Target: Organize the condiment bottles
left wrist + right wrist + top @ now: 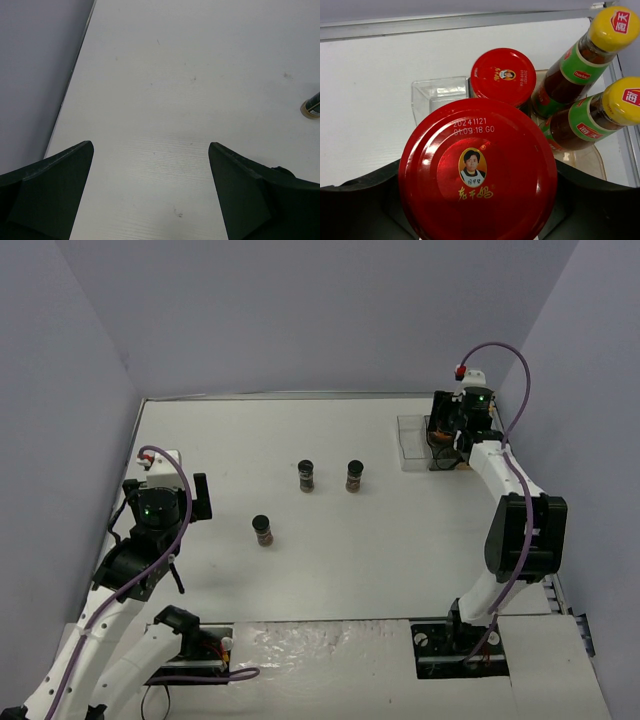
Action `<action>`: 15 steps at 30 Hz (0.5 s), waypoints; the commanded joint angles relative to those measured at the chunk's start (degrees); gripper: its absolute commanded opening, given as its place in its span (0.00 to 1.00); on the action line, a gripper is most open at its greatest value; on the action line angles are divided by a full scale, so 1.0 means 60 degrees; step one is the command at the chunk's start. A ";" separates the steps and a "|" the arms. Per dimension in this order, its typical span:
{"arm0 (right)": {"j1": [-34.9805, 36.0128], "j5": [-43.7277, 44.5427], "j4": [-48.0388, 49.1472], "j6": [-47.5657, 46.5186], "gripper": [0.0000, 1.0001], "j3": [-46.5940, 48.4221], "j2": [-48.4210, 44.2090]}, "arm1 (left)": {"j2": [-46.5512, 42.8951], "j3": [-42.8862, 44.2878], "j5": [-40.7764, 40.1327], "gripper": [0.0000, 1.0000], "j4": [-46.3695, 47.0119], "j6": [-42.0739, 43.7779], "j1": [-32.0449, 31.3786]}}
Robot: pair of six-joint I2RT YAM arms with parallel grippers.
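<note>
**At the tray, a tight fit for the second jar**

At the far right of the table [300, 580], the tray [432, 95] already contained one red-lidded jar [503, 75] and two yellow-capped bottles [580, 60], standing close together. We judged that the held jar [477, 150] could knock its twin or tip the slim bottles if it came down off-centre, because there was little room beside them. The right gripper [479, 215] had its jaws only as far apart as this jar is wide, pressed on both its sides. The left gripper [151, 145] was spread wide above bare table and held nothing. Three black-capped jars [306, 475] stood in the middle, well apart from the tray.
</note>
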 commanded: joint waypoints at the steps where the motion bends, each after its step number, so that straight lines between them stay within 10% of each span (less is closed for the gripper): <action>1: -0.0289 0.0045 0.1954 0.0119 0.00 0.0571 0.0141 | 0.0095 0.0256 0.0007 0.97 0.0483 0.0062 0.0038; 15: -0.0589 0.0044 0.2889 0.0159 0.00 -0.0001 0.0961 | 0.0188 0.0244 0.0013 0.97 0.0513 0.0076 0.0038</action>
